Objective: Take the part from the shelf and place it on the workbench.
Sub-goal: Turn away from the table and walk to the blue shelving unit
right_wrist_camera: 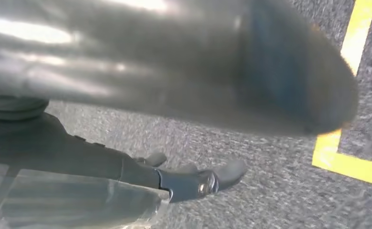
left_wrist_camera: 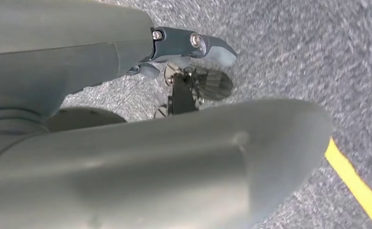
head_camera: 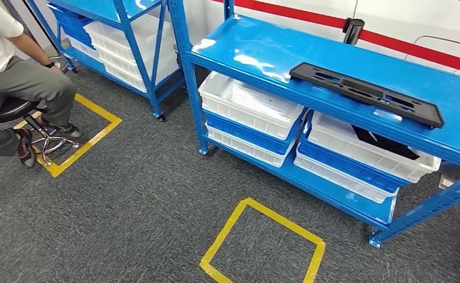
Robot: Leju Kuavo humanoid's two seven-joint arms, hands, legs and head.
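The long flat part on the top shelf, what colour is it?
Black, clearest in the head view: the part lies on the blue shelf.

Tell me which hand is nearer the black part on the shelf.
Probably right: the part lies on the shelf top toward the robot's right. Left hand and right hand both hang over carpet, apart from it.

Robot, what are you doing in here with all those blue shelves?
Nothing is being held yet. The long black part lies flat on top of the blue shelf, with white and blue bins stacked underneath. The robot's left hand and right hand hang over the grey carpet near yellow floor tape. A person sits on a stool off to the left.
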